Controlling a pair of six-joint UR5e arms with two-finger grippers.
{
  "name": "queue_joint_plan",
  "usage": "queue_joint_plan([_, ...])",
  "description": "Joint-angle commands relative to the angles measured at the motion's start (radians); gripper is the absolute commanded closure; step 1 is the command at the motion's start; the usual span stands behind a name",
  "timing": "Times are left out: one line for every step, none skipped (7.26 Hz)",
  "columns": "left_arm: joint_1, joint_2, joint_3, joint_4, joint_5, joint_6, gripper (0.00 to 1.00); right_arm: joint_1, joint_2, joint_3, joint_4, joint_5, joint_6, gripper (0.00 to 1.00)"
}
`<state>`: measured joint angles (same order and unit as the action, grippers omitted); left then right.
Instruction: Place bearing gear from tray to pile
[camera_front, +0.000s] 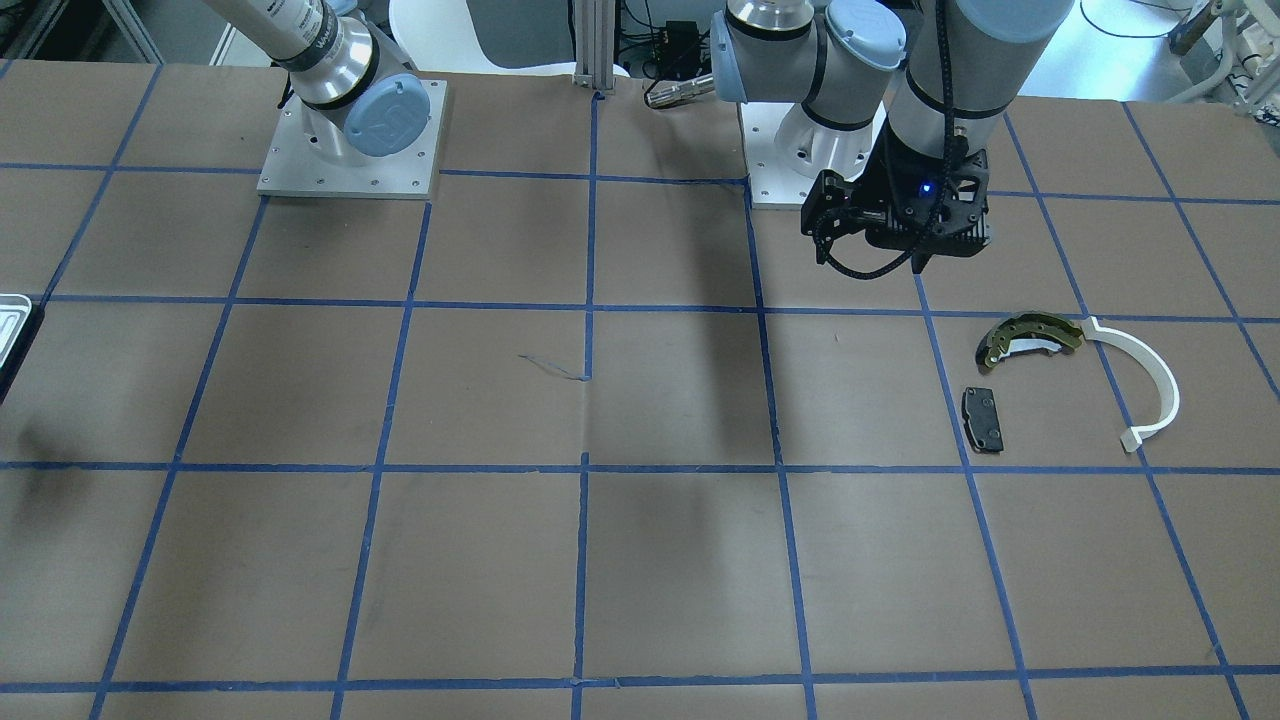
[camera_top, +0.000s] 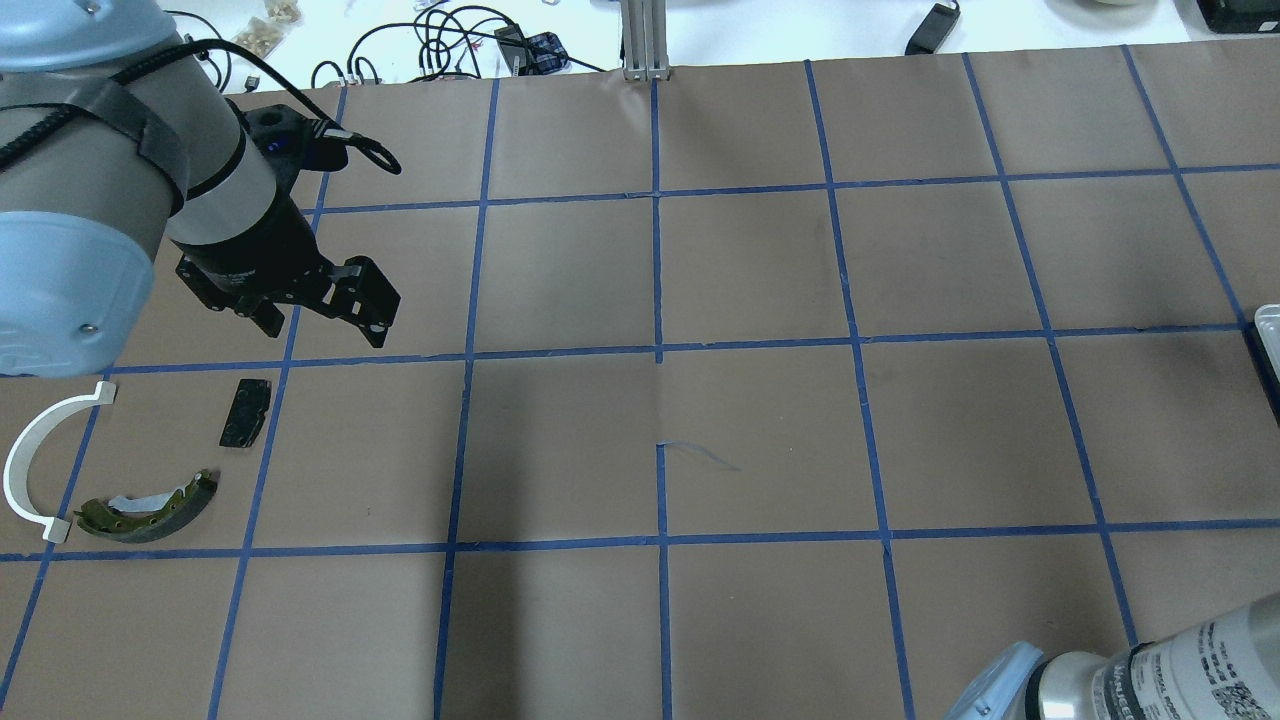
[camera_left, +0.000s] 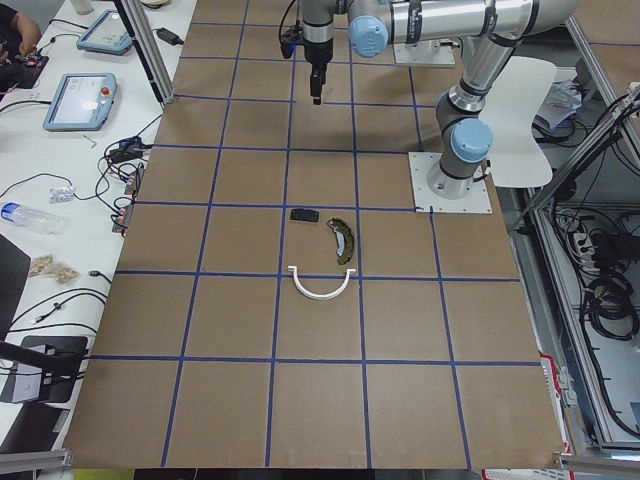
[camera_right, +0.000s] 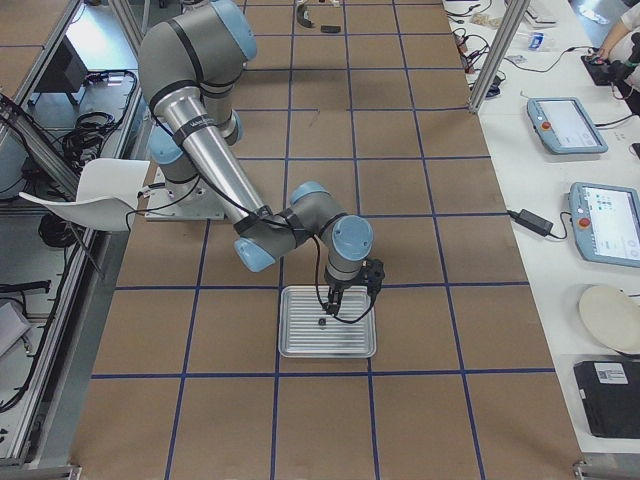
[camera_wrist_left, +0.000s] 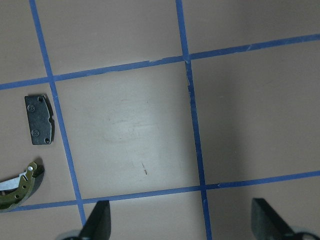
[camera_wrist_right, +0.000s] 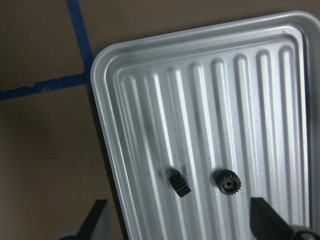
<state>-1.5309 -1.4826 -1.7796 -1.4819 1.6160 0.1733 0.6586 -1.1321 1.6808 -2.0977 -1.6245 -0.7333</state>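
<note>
The silver ridged tray (camera_wrist_right: 200, 100) holds two small dark gears, one on its side (camera_wrist_right: 179, 183) and one flat with its bore up (camera_wrist_right: 227, 181). My right gripper (camera_wrist_right: 182, 227) is open just above them and touches neither; the exterior right view shows it over the tray (camera_right: 300, 345). The pile lies far off: an olive brake shoe (camera_top: 150, 497), a white arc (camera_top: 35, 460) and a black pad (camera_top: 245, 412). My left gripper (camera_top: 320, 310) is open and empty, high above the table beside the pad (camera_wrist_left: 39, 120).
Brown paper with a blue tape grid covers the table. The arm base plates (camera_front: 350, 140) stand at the robot's edge. Cables (camera_top: 430, 40) lie beyond the far edge. Only the tray's corner (camera_front: 12, 320) shows in the front view.
</note>
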Motion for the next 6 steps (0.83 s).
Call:
queue_joint_plan([0.0, -0.001, 0.005, 0.002, -0.005, -0.012, 0.0, -0.002, 0.002, 0.075, -0.088, 0.0, -0.099, 0.0])
queue_joint_plan([0.0, -0.001, 0.005, 0.002, -0.004, -0.012, 0.0, -0.001, 0.006, 0.092, -0.14, 0.006, -0.221, 0.0])
queue_joint_plan([0.0, -0.002, 0.002, 0.002, -0.001, -0.012, 0.0, -0.005, 0.005, 0.106, -0.14, 0.015, -0.265, 0.0])
queue_joint_plan([0.0, 0.001, 0.002, 0.002, -0.001, -0.012, 0.0, -0.007, 0.003, 0.105, -0.14, 0.015, -0.303, 0.0])
queue_joint_plan([0.0, 0.001, 0.005, 0.002, -0.001, -0.012, 0.0, -0.023, 0.002, 0.103, -0.14, 0.015, -0.339, 0.15])
queue_joint_plan([0.0, -0.002, 0.005, 0.009, -0.001, -0.012, 0.0, -0.039, 0.005, 0.106, -0.143, 0.015, -0.382, 0.22])
